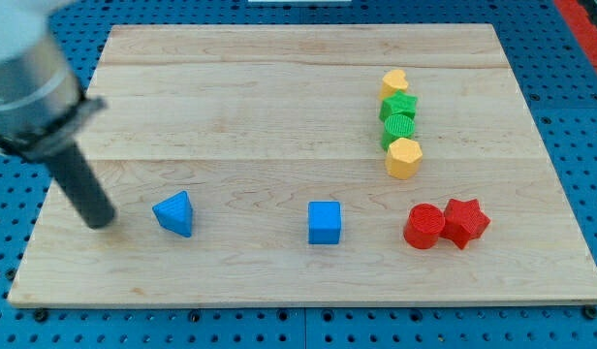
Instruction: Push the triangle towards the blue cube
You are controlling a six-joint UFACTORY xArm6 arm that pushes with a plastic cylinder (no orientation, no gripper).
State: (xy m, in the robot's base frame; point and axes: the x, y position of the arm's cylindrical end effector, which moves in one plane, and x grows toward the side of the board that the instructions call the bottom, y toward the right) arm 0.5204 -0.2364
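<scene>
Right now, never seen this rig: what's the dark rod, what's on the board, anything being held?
One camera looks down at a pale wooden board lying on a blue perforated base; where the camera is mounted isn't on record. The dark rod belongs to a robot arm with no gripper, so nothing is held: it only pushes blocks by sliding. My tip sits near the view's left edge, just left of the blue triangle block, not clearly touching it. Further right lies the blue cube. Near the view's bottom right, a red cylinder touches a red star block. Above them runs a column: yellow heart block, two green blocks of unclear shape, and a yellow hexagonal block.
</scene>
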